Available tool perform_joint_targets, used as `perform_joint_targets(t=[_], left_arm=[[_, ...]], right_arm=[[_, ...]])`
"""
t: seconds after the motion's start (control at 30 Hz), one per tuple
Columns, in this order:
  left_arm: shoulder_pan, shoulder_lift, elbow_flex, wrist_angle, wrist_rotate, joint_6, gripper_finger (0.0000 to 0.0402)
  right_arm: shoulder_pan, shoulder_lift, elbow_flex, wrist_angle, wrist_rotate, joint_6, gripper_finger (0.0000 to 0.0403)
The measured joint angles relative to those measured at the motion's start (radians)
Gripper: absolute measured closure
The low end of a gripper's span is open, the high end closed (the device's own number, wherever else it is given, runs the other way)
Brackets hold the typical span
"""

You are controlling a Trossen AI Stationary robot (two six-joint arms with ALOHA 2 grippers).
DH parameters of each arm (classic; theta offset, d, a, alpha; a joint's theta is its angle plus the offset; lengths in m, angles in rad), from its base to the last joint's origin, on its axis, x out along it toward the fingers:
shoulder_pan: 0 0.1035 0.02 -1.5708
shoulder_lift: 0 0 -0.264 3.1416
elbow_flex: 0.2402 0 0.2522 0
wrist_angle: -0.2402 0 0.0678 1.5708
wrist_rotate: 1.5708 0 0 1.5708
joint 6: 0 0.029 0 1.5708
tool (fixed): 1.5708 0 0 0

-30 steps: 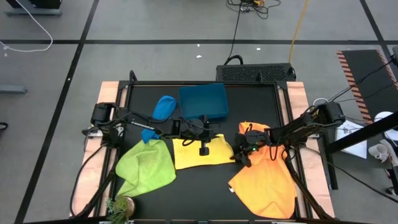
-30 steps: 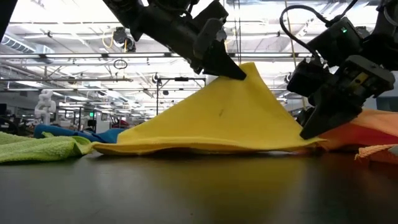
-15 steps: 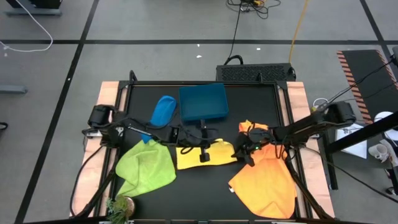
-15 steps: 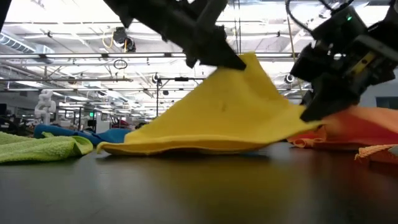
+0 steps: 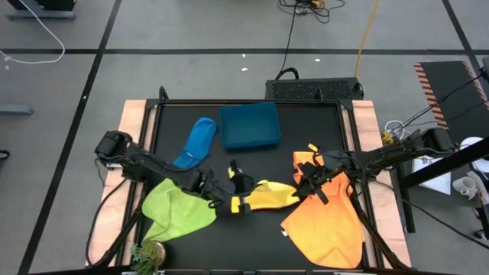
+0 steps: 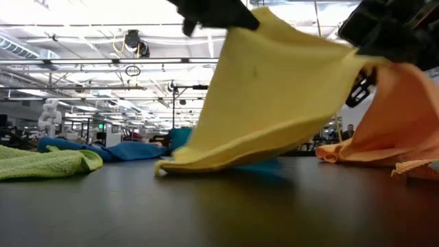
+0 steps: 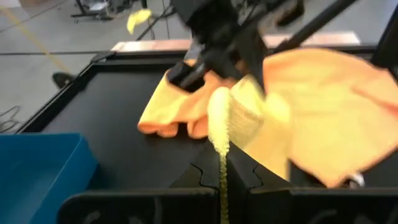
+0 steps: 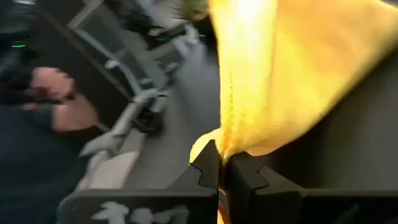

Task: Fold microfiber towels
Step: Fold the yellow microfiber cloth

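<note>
Since the earlier high view, we had lifted the yellow towel point(image 5: 271, 195) toward the table's front, between the green towel point(image 5: 179, 206) and orange towel point(image 5: 325, 225). Low view: it hung raised. Wrist views: left gripper point(image 7: 222, 175) and right gripper point(image 8: 219, 163) were clamped on its edges.

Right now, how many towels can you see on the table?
4 seen: blue towel beside the bin, green towel front-left, yellow towel lifted mid-table, orange towel right. Another may be hidden.

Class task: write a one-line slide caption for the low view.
Both grippers lift the yellow towel by its corners, its lower edge touching the black table.
</note>
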Motion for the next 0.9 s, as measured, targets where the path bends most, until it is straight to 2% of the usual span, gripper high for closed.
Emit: perform_joint_targets(t=[0.23,0.4,0.6,0.77,0.9], left_arm=[[-0.032,-0.029,0.001,0.007,-0.061,0.007,0.0401],[-0.032,-0.028,0.001,-0.009,-0.062,0.003,0.0401],[-0.034,-0.029,0.001,-0.04,-0.093,-0.004,0.0401],[-0.031,-0.029,0.001,-0.046,-0.094,0.0,0.0401],[-0.027,-0.029,0.001,-0.065,-0.094,-0.001,0.0401]], right_arm=[[0.014,-0.027,0.0,-0.015,-0.012,0.0,0.0402],[0.014,-0.021,0.002,-0.099,0.071,-0.031,0.0394],[0.015,-0.02,0.0,-0.227,0.106,-0.051,0.0331],[0.015,-0.02,-0.013,-0.305,0.209,-0.057,0.0268],[0.015,-0.02,-0.025,-0.335,0.295,-0.052,0.0234]])
